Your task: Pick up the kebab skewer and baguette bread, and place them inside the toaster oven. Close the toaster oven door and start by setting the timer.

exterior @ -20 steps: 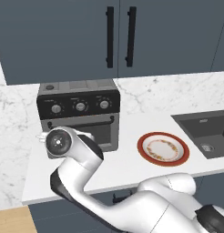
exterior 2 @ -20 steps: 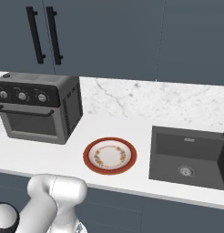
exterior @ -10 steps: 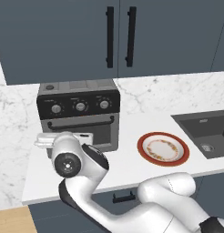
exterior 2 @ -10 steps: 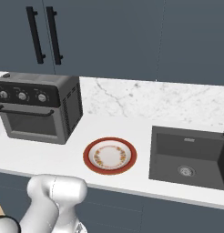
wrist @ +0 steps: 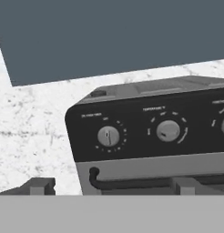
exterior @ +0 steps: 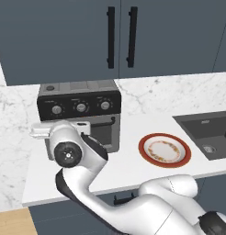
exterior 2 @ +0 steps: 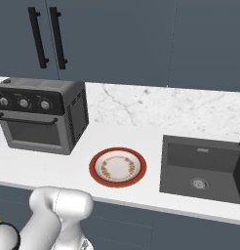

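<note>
The toaster oven (exterior: 80, 108) stands at the back left of the counter, also seen as the toaster oven (exterior 2: 41, 114) from the right. The toaster oven door (exterior 2: 33, 133) is shut, its black bar handle (wrist: 127, 183) across the top. My gripper (wrist: 111, 189) is open, close in front of the black knob panel, its fingertips (wrist: 41, 185) spread wide with nothing between them. The left knob (wrist: 108, 135) and middle knob (wrist: 168, 130) face me; a third sits at the right edge. My arm (exterior: 69, 153) covers the door's left part. The kebab skewer and baguette bread are out of view.
A red-rimmed plate (exterior: 164, 150), the same plate (exterior 2: 117, 167), lies bare on the white counter right of the oven. A dark sink (exterior 2: 205, 166) is sunk in further right. Dark cabinets with black handles (exterior: 119, 36) hang above the marble backsplash.
The arm's big round joint has swung lower in front of the oven's left side. The oven, its door and the plate have stayed put.
</note>
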